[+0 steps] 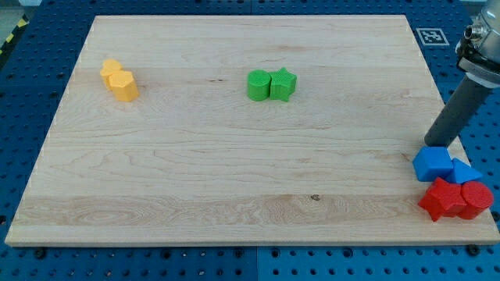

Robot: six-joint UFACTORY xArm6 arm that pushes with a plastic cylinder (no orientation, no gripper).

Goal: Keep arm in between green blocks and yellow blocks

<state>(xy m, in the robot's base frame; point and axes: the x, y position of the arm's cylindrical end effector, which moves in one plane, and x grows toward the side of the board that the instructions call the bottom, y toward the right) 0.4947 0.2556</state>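
Two green blocks sit touching near the view's top centre: a green round block and a green star. Two yellow blocks touch at the view's upper left: a yellow block and a yellow hexagonal block. My tip is at the view's right edge of the wooden board, right above the blue cube and seemingly touching it. It stands far right of both the green and the yellow blocks.
At the view's lower right corner a blue cube, a second blue block, a red star and a red round block cluster together. A blue perforated table surrounds the board.
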